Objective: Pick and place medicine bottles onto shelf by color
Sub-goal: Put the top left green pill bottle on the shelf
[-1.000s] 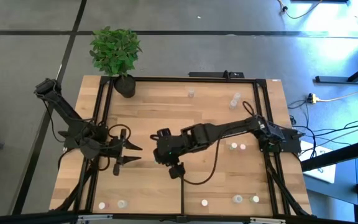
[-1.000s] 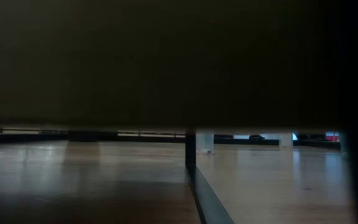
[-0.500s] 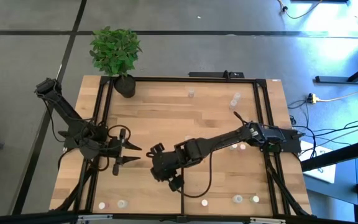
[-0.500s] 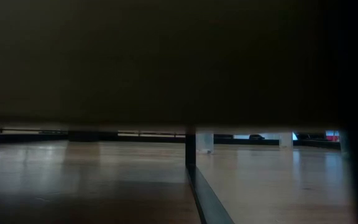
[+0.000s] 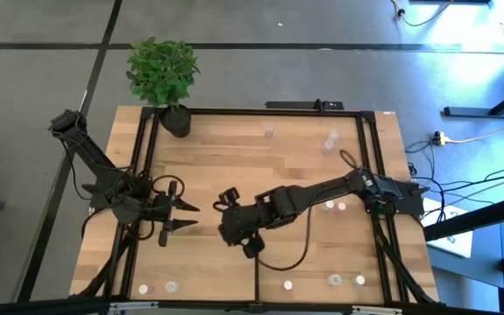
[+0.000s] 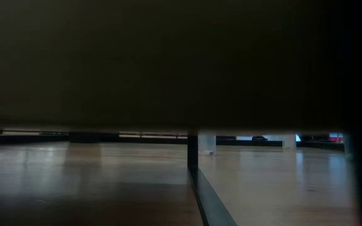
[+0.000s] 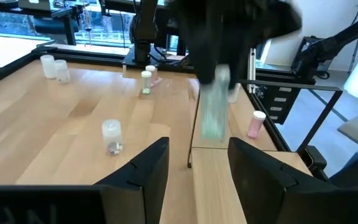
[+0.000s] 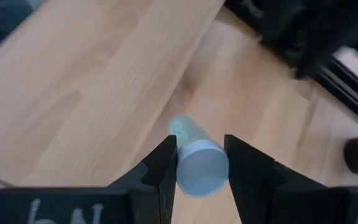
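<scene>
My right gripper hangs over the middle of the shelf, shut on a small pale-green medicine bottle with a whitish cap. The left wrist view shows that bottle blurred under the dark gripper. My left gripper waits open at the shelf's left side, nothing between its fingers. Other bottles stand upright on the boards: two at the far right, two by the right rail, several along the near edge. My right gripper pinches the bottle at its cap end between the two fingers. The bottle lies along the fingers, cap toward the wrist, body reaching out past the fingertips. The fingers slant down from the table's right. The bottle is lifted clear of the boards.
A black plant pot with a leafy plant stands at the far left corner. A short black divider bar runs in from the near edge. Black rails edge the shelf. Bare boards lie between the two grippers.
My right gripper has swung a little toward the near edge and partly back while rolling its wrist, keeping the bottle between its fingers. The bottles on the boards have not moved.
</scene>
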Robot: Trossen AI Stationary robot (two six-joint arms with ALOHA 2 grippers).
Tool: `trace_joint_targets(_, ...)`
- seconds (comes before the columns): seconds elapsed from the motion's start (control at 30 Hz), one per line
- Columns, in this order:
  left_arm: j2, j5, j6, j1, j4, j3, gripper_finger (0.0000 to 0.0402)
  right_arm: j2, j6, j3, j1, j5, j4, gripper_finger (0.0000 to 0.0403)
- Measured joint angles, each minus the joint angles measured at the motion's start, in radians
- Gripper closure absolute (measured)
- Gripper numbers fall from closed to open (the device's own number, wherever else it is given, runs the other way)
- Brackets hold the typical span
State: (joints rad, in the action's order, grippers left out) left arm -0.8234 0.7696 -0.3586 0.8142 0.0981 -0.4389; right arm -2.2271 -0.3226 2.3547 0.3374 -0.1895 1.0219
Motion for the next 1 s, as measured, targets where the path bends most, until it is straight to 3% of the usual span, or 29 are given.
trace_joint_targets(0.73,-0.002,-0.05,0.0,0.0,0.025,-0.001,0.0243,0.044,-0.007,0.0,0.026,0.029,0.007,0.028)
trace_joint_targets(1.0,-0.002,-0.056,-0.004,0.0,0.089,-0.001,0.0243,0.034,-0.024,-0.024,0.027,0.119,-0.115,0.028)
